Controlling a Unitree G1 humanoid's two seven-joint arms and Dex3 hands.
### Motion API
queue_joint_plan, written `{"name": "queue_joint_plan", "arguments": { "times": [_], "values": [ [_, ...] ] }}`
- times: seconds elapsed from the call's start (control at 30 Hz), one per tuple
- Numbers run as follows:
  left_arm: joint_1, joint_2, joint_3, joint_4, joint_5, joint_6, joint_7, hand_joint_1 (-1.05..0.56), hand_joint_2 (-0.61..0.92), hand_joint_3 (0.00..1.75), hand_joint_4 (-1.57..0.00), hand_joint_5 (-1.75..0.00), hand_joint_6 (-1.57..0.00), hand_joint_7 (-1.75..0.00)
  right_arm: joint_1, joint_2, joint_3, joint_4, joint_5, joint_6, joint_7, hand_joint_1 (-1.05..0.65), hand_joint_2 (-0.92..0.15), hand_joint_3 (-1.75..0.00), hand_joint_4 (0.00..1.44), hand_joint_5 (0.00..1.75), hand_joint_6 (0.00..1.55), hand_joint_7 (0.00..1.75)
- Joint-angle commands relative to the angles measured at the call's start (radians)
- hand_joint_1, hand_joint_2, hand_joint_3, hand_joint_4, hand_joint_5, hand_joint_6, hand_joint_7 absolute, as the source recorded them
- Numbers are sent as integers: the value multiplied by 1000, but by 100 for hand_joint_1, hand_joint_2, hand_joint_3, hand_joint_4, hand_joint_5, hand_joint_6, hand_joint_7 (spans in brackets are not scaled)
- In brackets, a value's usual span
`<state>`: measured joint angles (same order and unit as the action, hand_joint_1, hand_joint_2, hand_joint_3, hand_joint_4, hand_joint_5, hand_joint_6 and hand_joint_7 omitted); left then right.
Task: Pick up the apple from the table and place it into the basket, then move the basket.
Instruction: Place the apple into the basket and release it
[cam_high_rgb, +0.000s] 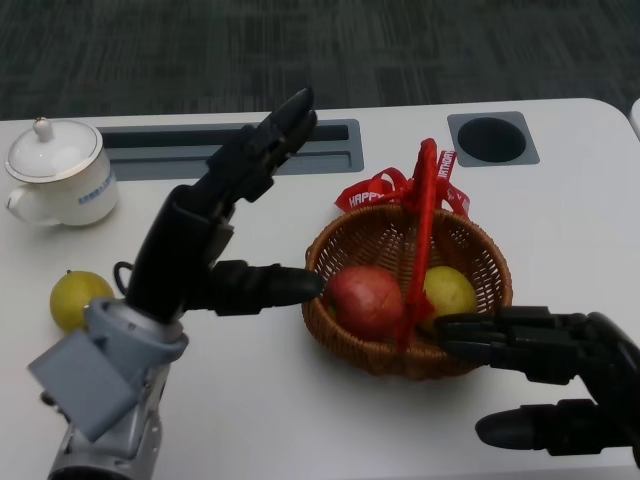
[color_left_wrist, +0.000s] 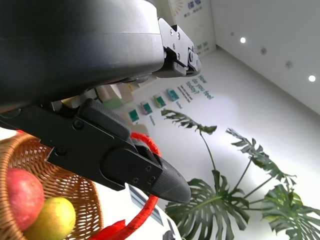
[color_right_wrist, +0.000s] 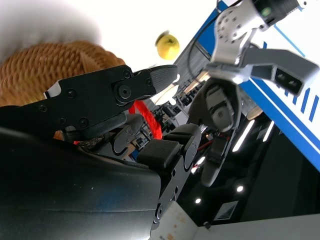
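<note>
The wicker basket (cam_high_rgb: 340, 325) with a red handle (cam_high_rgb: 425, 215) stands at the table's middle right. A red apple (cam_high_rgb: 365, 300) lies inside it beside a yellow-green fruit (cam_high_rgb: 448, 290). My left hand (cam_high_rgb: 215, 235) is raised to the basket's left with its fingers spread, holding nothing; its thumb tip reaches the left rim. My right hand (cam_high_rgb: 555, 375) lies at the front right of the basket, fingers stretched to the rim, thumb apart below, nothing in it. The left wrist view shows the basket (color_left_wrist: 55, 172), the apple (color_left_wrist: 19, 197) and my left hand (color_left_wrist: 100, 150). My right hand (color_right_wrist: 100, 100) is beside the basket (color_right_wrist: 45, 62) in the right wrist view.
A yellow fruit (cam_high_rgb: 78, 298) lies on the table at the left, close to my left forearm. A white lidded cup (cam_high_rgb: 58, 172) stands at the far left. A long slot (cam_high_rgb: 330, 145) and a round hole (cam_high_rgb: 490, 138) are set into the table's far side.
</note>
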<state>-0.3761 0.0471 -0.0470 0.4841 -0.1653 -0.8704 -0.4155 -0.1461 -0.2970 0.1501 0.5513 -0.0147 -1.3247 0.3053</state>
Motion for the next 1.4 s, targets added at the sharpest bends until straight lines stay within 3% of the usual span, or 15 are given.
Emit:
{"name": "queue_joint_plan", "arguments": {
  "times": [0.03,0.33,0.5,0.67,1.03,1.4],
  "values": [
    [70,70,32,-99,-12,36,-7,-75,88,0,-32,-4,-32,-3,-15,-47,-11,-7,15,-15,7,-47,-91,-1,77,1,72,1],
    [188,155,73,-194,-52,75,-33,-64,78,0,-65,-7,-59,-5,-152,-69,-39,184,-78,-4,1,-52,-89,0,79,1,72,1],
    [233,170,75,-214,-41,62,-45,-62,76,0,-75,-6,-69,-5,-273,-71,-52,341,-229,-15,-57,-55,-87,0,80,1,74,1],
    [264,169,70,-245,-24,74,-38,-60,75,0,-78,-5,-72,-4,-382,-93,-29,456,-427,12,-187,-59,-86,0,78,0,72,0],
    [308,166,63,-307,-25,107,-37,-56,73,0,-81,-4,-75,-2,-525,-131,170,614,-761,137,-560,-61,-85,0,83,2,76,1],
    [310,147,56,-339,-16,128,-24,-56,72,0,-86,-5,-76,-2,-527,-134,357,686,-827,181,-648,-60,-87,-1,85,1,75,1]
  ]
}}
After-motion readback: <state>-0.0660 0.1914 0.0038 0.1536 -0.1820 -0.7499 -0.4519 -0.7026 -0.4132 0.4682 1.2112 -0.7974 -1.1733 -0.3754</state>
